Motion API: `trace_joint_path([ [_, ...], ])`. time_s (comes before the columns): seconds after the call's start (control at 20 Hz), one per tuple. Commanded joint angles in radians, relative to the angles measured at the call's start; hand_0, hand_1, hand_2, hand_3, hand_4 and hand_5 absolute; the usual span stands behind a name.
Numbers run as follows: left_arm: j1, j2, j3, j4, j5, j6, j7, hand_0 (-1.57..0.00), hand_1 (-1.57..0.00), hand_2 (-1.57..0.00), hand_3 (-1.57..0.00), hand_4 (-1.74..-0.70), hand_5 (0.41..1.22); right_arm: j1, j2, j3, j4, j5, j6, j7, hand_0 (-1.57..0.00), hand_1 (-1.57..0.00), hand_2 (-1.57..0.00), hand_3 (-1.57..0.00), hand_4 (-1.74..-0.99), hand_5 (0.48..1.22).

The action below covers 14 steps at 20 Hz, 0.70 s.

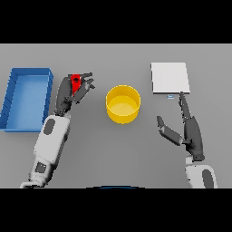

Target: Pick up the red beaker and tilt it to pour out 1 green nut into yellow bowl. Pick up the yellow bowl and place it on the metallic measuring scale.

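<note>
Red beaker (76, 81) upper left of centre, left hand (78, 89) curled round it | probably light, rigid; hold its sides | yellow bowl (123, 104) centre | right hand (189, 131) lower right, fingers straight

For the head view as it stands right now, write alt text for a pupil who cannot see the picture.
The robot's left hand has its fingers curled round the red beaker, left of an apparently empty yellow bowl at the middle of the grey table. A blue tray lies at far left, the flat metallic measuring scale at upper right, and the open right hand just below it.
</note>
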Motion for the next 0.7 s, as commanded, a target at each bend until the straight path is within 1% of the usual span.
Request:
trace_joint_path([
  [0.0, 0.003, 0.014, -0.015, -0.027, -0.010, -0.002, 0.005, -1.55, -1.55, -1.55, -1.54, -1.71, 1.114, -0.001, 0.005, 0.002, 0.002, 0.000, -0.002, -0.002, 0.00, 0.00, 0.00, 0.00, -1.263, 0.652],
  [0.15, -0.009, 0.064, -0.094, -0.096, -0.076, -0.015, 0.087, -1.56, -1.56, -1.56, -1.55, -1.72, 1.117, -0.006, -0.002, 0.002, 0.001, 0.004, 0.001, 0.004, 0.00, 0.00, 0.00, 0.00, -1.261, 0.661],
  [0.2, -0.019, 0.078, -0.134, -0.111, -0.113, -0.020, 0.130, -1.56, -1.56, -1.56, -1.56, -1.73, 1.121, -0.013, -0.002, 0.000, 0.002, 0.003, 0.000, 0.010, 0.00, 0.00, 0.00, 0.00, -1.257, 0.663],
  [0.25, -0.029, 0.093, -0.167, -0.119, -0.142, -0.031, 0.158, -1.56, -1.56, -1.56, -1.56, -1.73, 1.124, -0.008, 0.000, 0.006, -0.004, 0.009, -0.001, 0.008, 0.00, 0.00, 0.00, 0.00, -1.253, 0.666],
  [0.35, -0.052, 0.122, -0.208, -0.118, -0.180, -0.050, 0.210, -1.56, -1.56, -1.56, -1.56, -1.73, 1.122, -0.022, -0.014, -0.003, -0.001, 0.011, 0.001, 0.022, 0.00, 0.00, 0.00, 0.00, -1.256, 0.674],
  [0.5, -0.092, 0.155, -0.239, -0.091, -0.204, -0.066, 0.241, -1.56, -1.56, -1.56, -1.56, -1.73, 1.111, -0.003, -0.002, 0.010, -0.004, 0.019, -0.001, 0.016, 0.00, 0.00, 0.00, 0.00, -1.256, 0.678],
  [0.55, -0.110, 0.161, -0.243, -0.062, -0.210, -0.065, 0.246, -1.56, -1.56, -1.56, -1.56, -1.73, 1.112, -0.019, 0.005, 0.009, 0.006, 0.017, -0.003, 0.039, 0.00, 0.00, 0.00, 0.00, -1.256, 0.678],
  [0.65, -0.142, 0.188, -0.292, -0.056, -0.264, -0.069, 0.288, -1.57, -1.57, -1.57, -1.57, -1.74, 1.117, -0.019, 0.007, 0.013, 0.000, 0.026, -0.011, 0.033, 0.00, 0.00, 0.00, 0.00, -1.255, 0.681],
])
